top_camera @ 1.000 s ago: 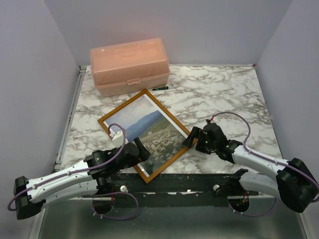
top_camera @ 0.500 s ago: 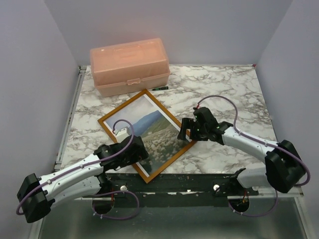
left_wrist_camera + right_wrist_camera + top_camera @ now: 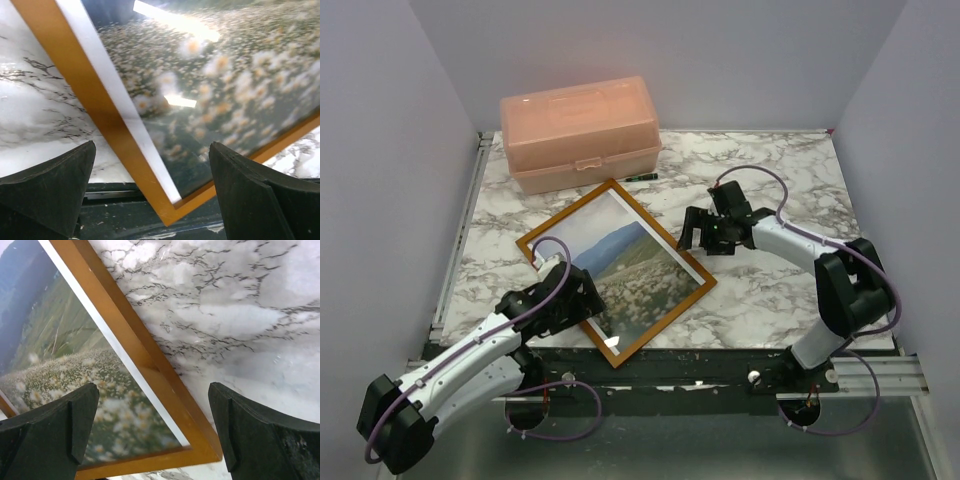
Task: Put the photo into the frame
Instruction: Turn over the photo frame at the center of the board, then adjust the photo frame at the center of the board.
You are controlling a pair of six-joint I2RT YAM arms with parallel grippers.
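The orange-brown frame [image 3: 563,215] lies flat and turned diagonally on the marble table, with the photo [image 3: 620,265] of sky, hills and flowery meadow inside it, face up. The frame's near corner [image 3: 170,217] juts over the table's dark front edge. My left gripper [image 3: 588,308] is open and empty, hovering over the frame's near-left edge; its fingers [image 3: 50,190] straddle that near corner. My right gripper [image 3: 696,232] is open and empty above the frame's right edge [image 3: 150,365], with the right corner [image 3: 212,452] between its fingers [image 3: 260,440].
A pink plastic box [image 3: 580,132] stands shut at the back left, just behind the frame's far corner. A small dark pen [image 3: 642,177] lies in front of the box's right end. The marble table [image 3: 770,180] has walls on three sides.
My right gripper has moved from the frame's right corner back and up along its right edge. My left gripper has moved a little left. The frame has stayed put.
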